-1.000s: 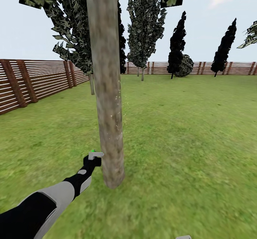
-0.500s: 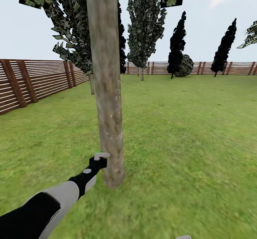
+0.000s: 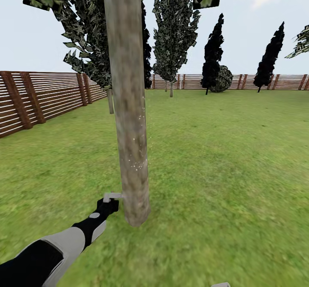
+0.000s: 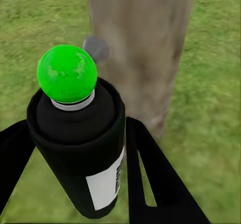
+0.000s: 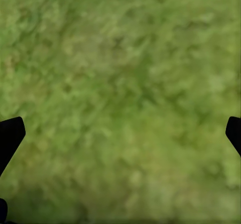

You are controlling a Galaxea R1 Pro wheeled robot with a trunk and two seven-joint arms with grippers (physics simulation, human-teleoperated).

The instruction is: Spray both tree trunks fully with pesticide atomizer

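A tall mottled grey-brown tree trunk stands close in front of me on the lawn, with leaf canopy at the head view's top edge. Pale speckles dot its bark around mid-height. My left gripper is shut on the pesticide atomizer, held low beside the trunk's base on its left side. In the left wrist view the atomizer is a dark bottle with a green ball on top, clamped between the black fingers, its grey nozzle pointing at the trunk. My right gripper is open over bare grass.
A brown slat fence runs along the left and far side of the garden. Dark conifers and a round shrub stand by the far fence. A thinner pale trunk rises behind the near tree. Open lawn spreads to the right.
My left arm has lowered the atomizer down along the trunk toward its base and drawn it slightly left. The camera has not moved.
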